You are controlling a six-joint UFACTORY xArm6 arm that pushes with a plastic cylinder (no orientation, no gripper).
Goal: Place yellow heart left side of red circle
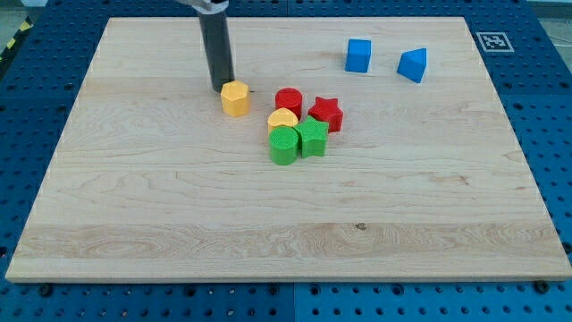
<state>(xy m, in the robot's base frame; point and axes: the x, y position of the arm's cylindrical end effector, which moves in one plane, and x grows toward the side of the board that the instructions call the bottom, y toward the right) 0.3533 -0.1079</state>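
Observation:
My tip (pixel 221 88) rests on the board, touching the upper left side of a yellow hexagonal block (pixel 235 98). The red circle (pixel 289 100) stands to the right of that block, with a small gap between them. A second yellow block (pixel 282 119), which looks like the heart, sits just below the red circle and touches it. Its lower part is hidden by a green circle (pixel 283 146). My tip is well to the left of this cluster.
A red star (pixel 326 114) sits right of the red circle. A green star (pixel 312 137) touches the green circle and the red star. A blue cube (pixel 358 55) and a blue triangle (pixel 413 64) stand at the view's top right. The wooden board (pixel 286 233) lies on a blue pegboard.

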